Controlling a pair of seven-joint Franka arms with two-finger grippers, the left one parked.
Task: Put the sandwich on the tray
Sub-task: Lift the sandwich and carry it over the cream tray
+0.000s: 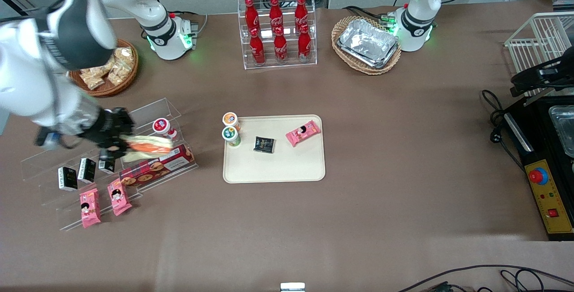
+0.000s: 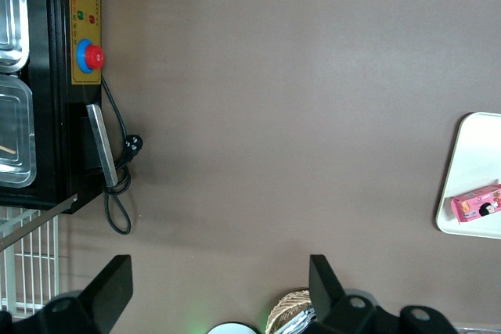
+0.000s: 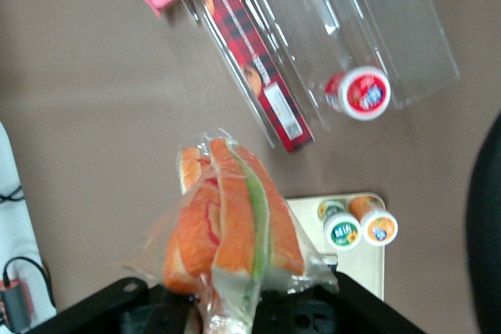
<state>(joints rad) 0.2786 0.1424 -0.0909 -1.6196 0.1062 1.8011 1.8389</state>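
Observation:
My right gripper hangs above the clear acrylic shelf at the working arm's end of the table, shut on the sandwich. The sandwich is a clear-wrapped wedge with orange and green filling, sticking out from the jaws toward the tray and lifted off the shelf. The cream tray lies flat at the table's middle, well apart from the gripper. A corner of the tray shows under the sandwich in the right wrist view, and the tray's edge shows in the left wrist view.
On the tray lie a pink snack pack, a black packet and two small cups. The acrylic shelf holds a red biscuit box, a red-lidded cup, black packets and pink packs. Cola bottles and wicker baskets stand farther back.

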